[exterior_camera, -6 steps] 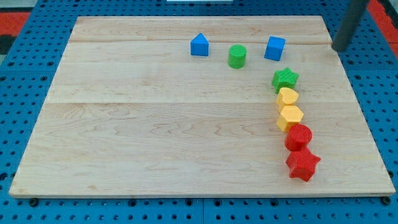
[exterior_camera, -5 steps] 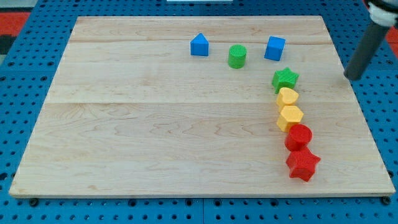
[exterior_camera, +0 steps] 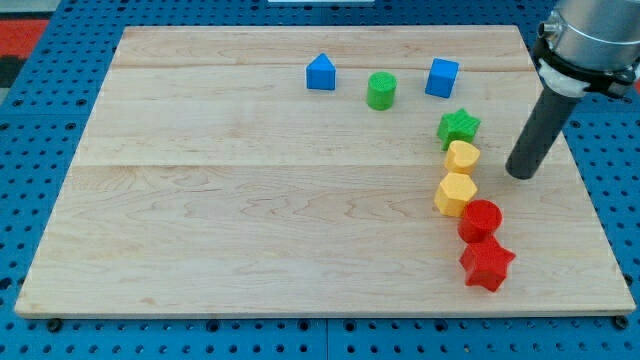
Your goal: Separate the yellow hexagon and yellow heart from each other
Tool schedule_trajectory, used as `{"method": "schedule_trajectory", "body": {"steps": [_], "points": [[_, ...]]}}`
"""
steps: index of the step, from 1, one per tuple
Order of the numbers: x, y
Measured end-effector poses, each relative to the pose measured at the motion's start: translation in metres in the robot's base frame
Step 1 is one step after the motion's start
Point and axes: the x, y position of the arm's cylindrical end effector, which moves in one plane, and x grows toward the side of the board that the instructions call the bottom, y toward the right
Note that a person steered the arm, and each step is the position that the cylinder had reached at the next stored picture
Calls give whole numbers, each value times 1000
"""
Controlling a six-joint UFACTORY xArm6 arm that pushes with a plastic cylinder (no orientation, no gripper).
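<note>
Your arm is carrying no gripper; my tip (exterior_camera: 520,174) is resting on the tabletop (exterior_camera: 250,200) right of the heart (exterior_camera: 462,156) and hexagon (exterior_camera: 456,193), touching neither.

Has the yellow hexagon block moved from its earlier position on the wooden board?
Yes. The yellow hexagon block has shifted slightly toward the view's left and bottom, judged against the red round block, which has stayed. My tip stands apart, to its right.
</note>
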Motion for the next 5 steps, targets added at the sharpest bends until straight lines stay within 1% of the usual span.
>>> {"method": "schedule_trajectory", "body": {"steps": [1,2,3,4,5], "points": [[13,-58],[3,-59],[-6,-26],[-17,-19],[-16,-22]]}}
